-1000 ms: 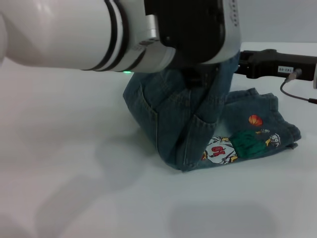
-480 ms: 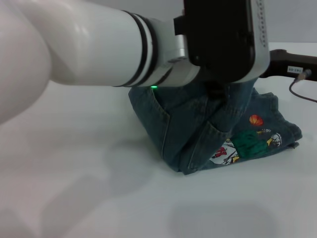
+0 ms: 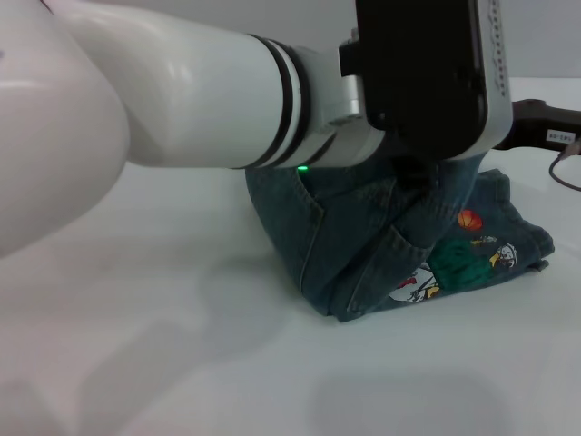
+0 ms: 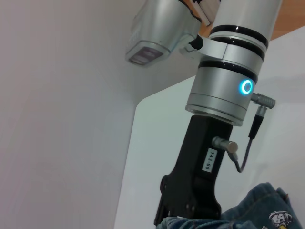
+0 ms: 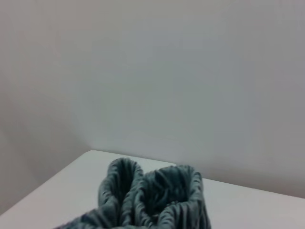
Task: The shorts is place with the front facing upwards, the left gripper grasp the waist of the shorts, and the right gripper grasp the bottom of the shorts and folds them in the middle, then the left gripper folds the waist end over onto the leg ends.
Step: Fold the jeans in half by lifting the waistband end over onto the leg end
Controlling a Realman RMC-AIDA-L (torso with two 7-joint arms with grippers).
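Head view: left end effector (image 3: 419, 177) is hanging over the denim shorts (image 3: 363, 245), lifting the waist end off the white bench (image 3: 182, 363); its fingers are hidden behind the black housing, so I am judging it clamped on the cloth from the way the denim is tenting. The cartoon print (image 3: 454, 259) and the leg ends (image 3: 531, 250) are lying flat on the bench. The right end effector (image 3: 545, 123) is sitting just behind the shorts; its finger state cannot be told.

Left wrist view: looking at the right arm, its black mount ending at the denim (image 4: 248, 212).

Right wrist view: the gathered waist of the shorts (image 5: 152, 198) is standing bunched and raised.

Progress, as judged: lengthwise fold done; waist-over-legs fold under way, lay-down and release left
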